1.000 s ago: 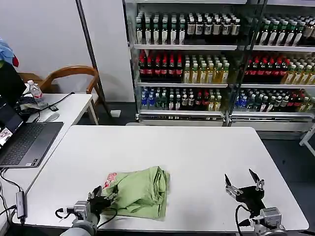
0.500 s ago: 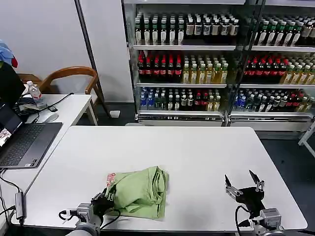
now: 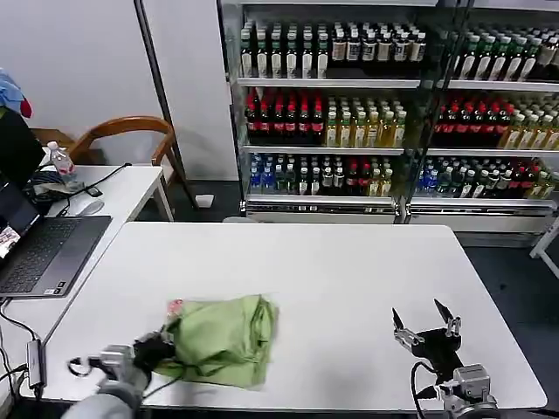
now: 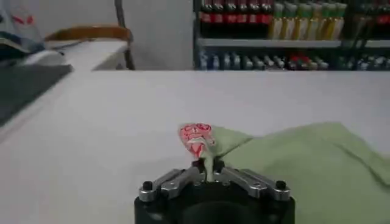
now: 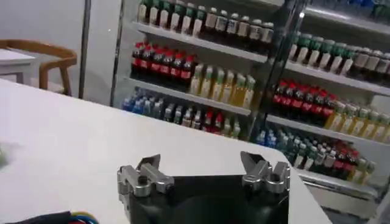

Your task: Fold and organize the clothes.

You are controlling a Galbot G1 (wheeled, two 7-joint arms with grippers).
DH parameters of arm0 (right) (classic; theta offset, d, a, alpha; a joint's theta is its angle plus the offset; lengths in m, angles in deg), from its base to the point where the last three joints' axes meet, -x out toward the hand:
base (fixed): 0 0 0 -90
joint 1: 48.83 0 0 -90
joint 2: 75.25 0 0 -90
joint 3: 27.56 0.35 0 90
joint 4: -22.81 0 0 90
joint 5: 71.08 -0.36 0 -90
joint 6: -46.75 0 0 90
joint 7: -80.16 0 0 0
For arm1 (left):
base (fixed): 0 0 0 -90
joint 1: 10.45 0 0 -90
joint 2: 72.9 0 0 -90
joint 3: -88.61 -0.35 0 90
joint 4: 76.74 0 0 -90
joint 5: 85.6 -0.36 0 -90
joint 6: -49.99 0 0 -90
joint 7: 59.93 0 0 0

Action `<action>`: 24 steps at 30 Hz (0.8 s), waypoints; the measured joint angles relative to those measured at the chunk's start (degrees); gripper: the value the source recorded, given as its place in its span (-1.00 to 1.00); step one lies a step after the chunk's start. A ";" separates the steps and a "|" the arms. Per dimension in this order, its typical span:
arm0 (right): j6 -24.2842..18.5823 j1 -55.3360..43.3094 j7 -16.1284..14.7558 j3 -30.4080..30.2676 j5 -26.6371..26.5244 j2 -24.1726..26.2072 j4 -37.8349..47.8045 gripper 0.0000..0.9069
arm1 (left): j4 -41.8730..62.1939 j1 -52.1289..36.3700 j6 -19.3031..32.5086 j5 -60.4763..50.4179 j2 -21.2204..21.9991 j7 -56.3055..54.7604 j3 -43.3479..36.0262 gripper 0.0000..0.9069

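The left gripper (image 3: 157,349) lies low at the white table's (image 3: 349,262) near edge, its fingers pinched on the hem of the bundled light green garment (image 3: 218,339), which rests on that table toward the laptop (image 3: 44,253) side. Its folds hide its shape, apart from a red-and-white printed corner (image 4: 196,139). The right gripper (image 3: 426,325) hovers well apart from the garment, jaws spread wide and holding nothing.

Right end effector (image 5: 205,173) open, over white table (image 5: 67,140) — drink shelves (image 5: 256,79) behind.
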 measured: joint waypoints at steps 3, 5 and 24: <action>-0.09 -1.35 -0.01 -1.29 0.01 0.34 0.68 1.00 | -0.73 1.02 -0.68 3.42 -2.24 0.24 5.29 -0.89; -0.15 -2.32 -0.01 -2.21 0.01 0.52 1.18 1.00 | -0.98 1.80 -1.04 5.36 -3.49 0.40 8.60 -0.89; -1.48 -7.78 -0.32 -8.71 0.97 0.48 3.90 1.00 | -2.33 12.62 -2.36 8.43 -16.70 1.42 31.88 -0.89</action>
